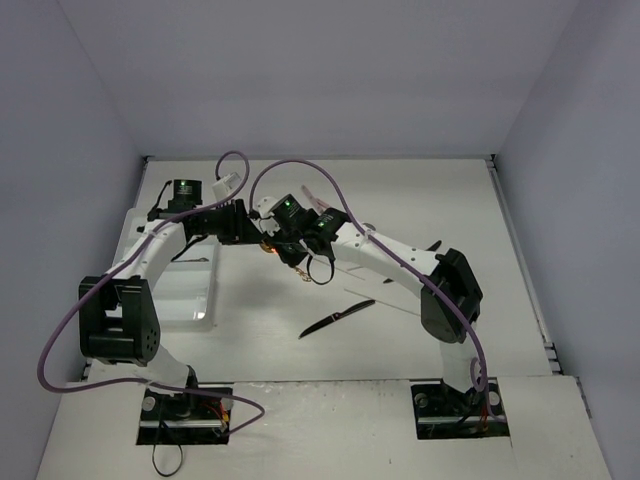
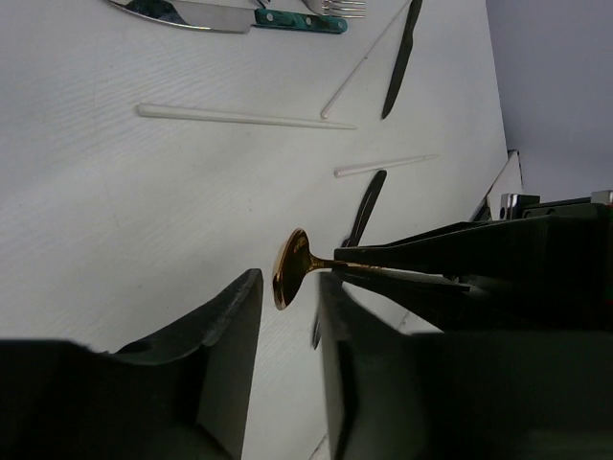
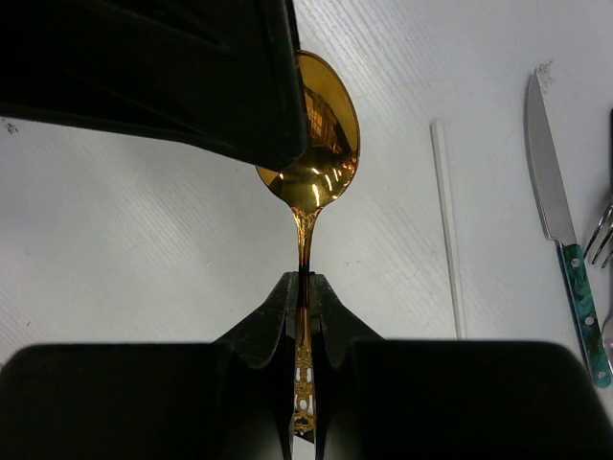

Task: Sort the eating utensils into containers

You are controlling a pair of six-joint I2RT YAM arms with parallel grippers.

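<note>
My right gripper (image 3: 305,280) is shut on the ornate handle of a gold spoon (image 3: 321,144) and holds it above the table. My left gripper (image 2: 290,287) is open, and the spoon's bowl (image 2: 290,268) sits between its two fingertips; I cannot tell whether they touch it. From above, both grippers meet at the spoon (image 1: 268,247), with the left gripper (image 1: 252,233) on the left and the right gripper (image 1: 285,243) on the right. The white divided tray (image 1: 205,310) lies to the left under the left arm. A black knife (image 1: 337,318) lies on the table in front.
Under the grippers lie a green-handled silver knife (image 2: 220,16), a fork (image 2: 337,9), pale sticks (image 2: 244,117) and two black knives (image 2: 400,57). The right wrist view shows a pale stick (image 3: 446,225) and the green-handled knife (image 3: 556,211). Cables loop over both arms.
</note>
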